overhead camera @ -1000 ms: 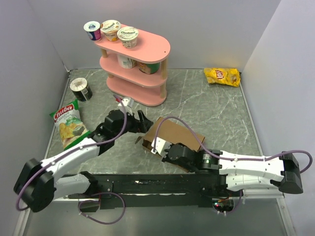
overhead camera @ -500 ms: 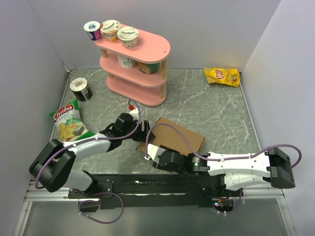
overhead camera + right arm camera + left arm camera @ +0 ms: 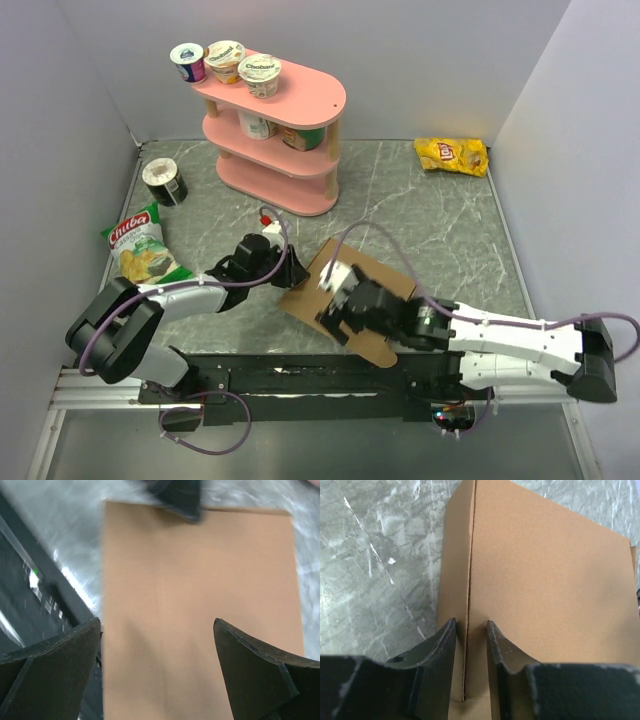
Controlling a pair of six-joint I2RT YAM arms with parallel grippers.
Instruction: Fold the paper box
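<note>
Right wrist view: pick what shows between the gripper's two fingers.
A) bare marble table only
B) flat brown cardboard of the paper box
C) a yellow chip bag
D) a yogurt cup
B: the right gripper stands wide open, and the plain brown surface of the paper box fills the space between its fingers.

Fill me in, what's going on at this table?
Both arms are working on the paper box, a brown cardboard sheet lying mostly flat on the tabletop near the arm bases. The left gripper is at the sheet's left edge, its fingers narrowly apart on either side of a crease. Whether it actually pinches the cardboard is unclear. The right gripper is wide open above the main panel, holding nothing. The box isn't formed yet.
</note>
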